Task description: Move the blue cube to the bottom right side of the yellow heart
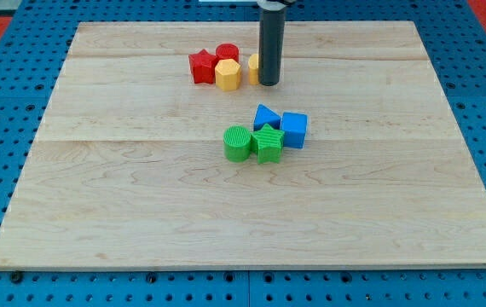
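The blue cube [294,129] is seen near the middle of the wooden counter [141,213], at the right end of a tight cluster. Its left face is touched by, or lies just beside, a green star-shaped block [269,144], and a blue triangular block [265,116] sits just to its far left. A green ribbed cylinder [237,142] closes the cluster on the left.

No pincer is fitted, so neither an open nor a closed state can be told; only a straight dark rod is carried, and my tip [269,83] is set down on the counter well apart from the cube, farther away and a little to the left. Right beside the tip on its left, a yellow block [253,67] is mostly hidden by the rod; it is judged to be the yellow heart, though its shape cannot be confirmed. A yellow hexagonal block [228,74], a red star-shaped block [201,66] and a red cylinder [228,54] lie further left.

The cube is judged to be light, rigid and not fragile, and likely to slide easily on the smooth wood. Nothing can be grasped; it is best pushed through the middle of a flat face, since an off-centre push is likely to spin it. The near face is exposed, so a push from there towards the far side is judged cleanest, without the green neighbours being dragged along.
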Motion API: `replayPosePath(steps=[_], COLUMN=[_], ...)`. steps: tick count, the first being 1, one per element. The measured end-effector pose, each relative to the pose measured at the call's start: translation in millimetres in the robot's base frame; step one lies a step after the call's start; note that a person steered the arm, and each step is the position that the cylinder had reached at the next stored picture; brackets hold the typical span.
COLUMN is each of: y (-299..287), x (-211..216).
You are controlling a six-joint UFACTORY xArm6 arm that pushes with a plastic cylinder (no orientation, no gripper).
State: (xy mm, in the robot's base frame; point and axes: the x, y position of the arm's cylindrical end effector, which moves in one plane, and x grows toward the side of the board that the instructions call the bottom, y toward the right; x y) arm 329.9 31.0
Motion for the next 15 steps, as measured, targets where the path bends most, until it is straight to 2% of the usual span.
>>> replayPosePath(steps=[1, 2, 3, 4, 5, 6, 8, 10, 14, 15], y=[1.6, 71.7, 122.3, 124.8, 55.7, 3.5, -4.0, -67.7, -27.4, -2.5], x=[12.3, 14.1, 63.8, 127.4, 105.3, 56.2, 91.1, 90.8, 37.3, 42.9])
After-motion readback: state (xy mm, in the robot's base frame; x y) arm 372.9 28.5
